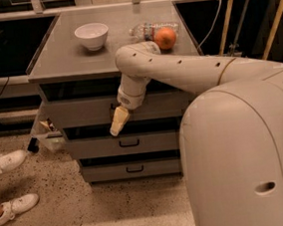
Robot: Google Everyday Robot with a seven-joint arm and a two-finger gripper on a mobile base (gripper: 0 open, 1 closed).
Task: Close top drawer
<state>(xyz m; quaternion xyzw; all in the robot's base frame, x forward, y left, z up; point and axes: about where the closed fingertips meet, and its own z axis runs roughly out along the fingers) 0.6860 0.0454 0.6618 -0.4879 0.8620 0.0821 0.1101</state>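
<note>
The top drawer [76, 112] is the tall grey front panel under the cabinet top, pulled out a little, with a dark gap above it. Its small dark handle is mostly hidden behind my wrist. My gripper [117, 123] has tan fingers pointing down and left, right in front of the panel's centre, its tip hanging over the gap above the middle drawer [99, 146]. The white arm reaches in from the right and fills the right side of the view.
A white bowl [92, 35], an orange [165, 37] and a plastic bottle [146, 30] sit on the grey cabinet top [66, 57]. The bottom drawer [132, 169] is below. Someone's white shoes [8, 163] stand on the speckled floor at left. A clear bin [47, 136] sits beside the cabinet.
</note>
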